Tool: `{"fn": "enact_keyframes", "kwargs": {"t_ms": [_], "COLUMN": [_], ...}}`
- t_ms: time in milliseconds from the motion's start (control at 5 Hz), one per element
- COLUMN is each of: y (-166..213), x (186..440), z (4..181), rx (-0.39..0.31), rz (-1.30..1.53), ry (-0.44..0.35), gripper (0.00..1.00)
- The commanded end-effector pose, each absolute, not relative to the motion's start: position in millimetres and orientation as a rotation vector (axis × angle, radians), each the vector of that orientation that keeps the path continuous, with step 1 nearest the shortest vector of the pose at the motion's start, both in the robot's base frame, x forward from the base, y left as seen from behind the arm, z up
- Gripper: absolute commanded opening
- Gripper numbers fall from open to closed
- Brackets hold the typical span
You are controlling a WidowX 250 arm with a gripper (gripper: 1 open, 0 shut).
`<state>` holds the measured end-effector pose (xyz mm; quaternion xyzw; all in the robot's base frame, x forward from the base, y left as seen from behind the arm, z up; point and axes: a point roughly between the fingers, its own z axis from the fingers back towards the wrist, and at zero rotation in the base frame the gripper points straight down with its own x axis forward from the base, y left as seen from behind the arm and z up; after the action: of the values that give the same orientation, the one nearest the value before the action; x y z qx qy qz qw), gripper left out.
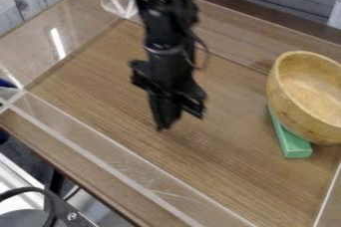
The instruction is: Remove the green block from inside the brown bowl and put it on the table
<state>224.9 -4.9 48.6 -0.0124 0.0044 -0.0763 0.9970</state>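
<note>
The green block [290, 139] lies on the table [107, 82] at the right, partly tucked under the near side of the brown bowl [310, 95]; nothing lies on the bowl's pale inside that shows. My gripper [167, 122] points straight down over the middle of the table, well left of the bowl and block. Its fingers are shut together with nothing between them, tips just above the wood.
Low clear acrylic walls [80, 136] edge the tabletop along the near side and the far side. A wall of whitewashed wooden planks stands behind. Dark cables hang below the front left corner [27, 211].
</note>
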Motion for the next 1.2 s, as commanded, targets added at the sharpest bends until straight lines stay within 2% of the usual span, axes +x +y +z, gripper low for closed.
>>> {"fn": "enact_keyframes", "kwargs": {"t_ms": [0,200,400,600,800,1000], "y": [-20,-20,-20,-21,-20,-20], "x": [229,227,223,218,220,223], "z": [41.8,26.3,25.4,31.6,30.2,28.7], "rx": [0.016,0.047,0.062,0.077,0.065,0.054], "rz": [-0.248,-0.298,-0.263,-0.226,-0.199,-0.174], "ry": [-0.007,0.011,0.002,-0.007,-0.009,-0.012], "gripper": [0.0,0.0,0.0,1.0,0.0,0.0]}}
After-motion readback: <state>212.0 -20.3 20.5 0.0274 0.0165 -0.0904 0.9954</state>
